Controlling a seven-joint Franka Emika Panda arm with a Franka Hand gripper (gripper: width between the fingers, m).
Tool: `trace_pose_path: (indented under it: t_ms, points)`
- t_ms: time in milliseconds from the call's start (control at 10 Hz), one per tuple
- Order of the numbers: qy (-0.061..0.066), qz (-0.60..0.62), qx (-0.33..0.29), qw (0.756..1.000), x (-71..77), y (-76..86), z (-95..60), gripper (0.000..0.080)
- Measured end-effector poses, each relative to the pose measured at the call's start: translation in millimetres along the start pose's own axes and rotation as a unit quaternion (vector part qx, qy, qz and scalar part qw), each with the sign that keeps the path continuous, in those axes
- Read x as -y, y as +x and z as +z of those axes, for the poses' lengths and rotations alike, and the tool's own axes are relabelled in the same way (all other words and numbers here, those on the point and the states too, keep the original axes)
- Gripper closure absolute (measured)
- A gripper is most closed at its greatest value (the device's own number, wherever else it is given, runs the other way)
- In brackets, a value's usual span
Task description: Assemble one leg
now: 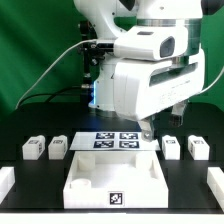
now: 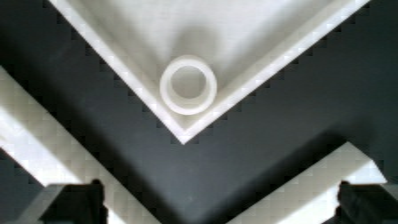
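Hangs mid-frame with jaws wide apart and empty, tray (image 2: 267, 30) corner filling the wrist view, four legs (image 1: 58, 148) resting on the bench (image 1: 40, 172) to either side.

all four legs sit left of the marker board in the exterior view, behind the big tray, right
Only two legs sit on the exterior view's left of the marker board; the other two sit on its right. All lie behind the tray. The exterior view shows it.

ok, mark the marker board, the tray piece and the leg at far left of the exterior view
marker board (image 1: 113, 140): exterior view, centre between its tags.
tray piece (image 1: 88, 195): exterior view, front wall.
far-left leg (image 1: 32, 148): exterior view, front face.
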State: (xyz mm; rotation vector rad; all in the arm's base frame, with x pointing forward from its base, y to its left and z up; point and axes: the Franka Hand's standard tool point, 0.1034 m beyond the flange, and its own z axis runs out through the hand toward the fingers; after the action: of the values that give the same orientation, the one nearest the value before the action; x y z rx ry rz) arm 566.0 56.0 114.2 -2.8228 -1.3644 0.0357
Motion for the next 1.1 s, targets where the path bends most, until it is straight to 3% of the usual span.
trace_pose_path:
  t_ms: [400, 600, 900, 1100]
  points:
    - [-0.001, -0.023, 0.0, 1.0, 2.2, -0.8, 0.5, 0.015]
    - [-0.001, -0.086, 0.009, 0.996, 23.5, -19.3, 4.3, 0.015]
    - [-0.026, -0.321, -0.001, 0.947, 22.6, -51.1, 9.1, 0.015]
    - [-0.024, -0.363, 0.001, 0.932, 21.7, -52.7, 10.1, 0.015]
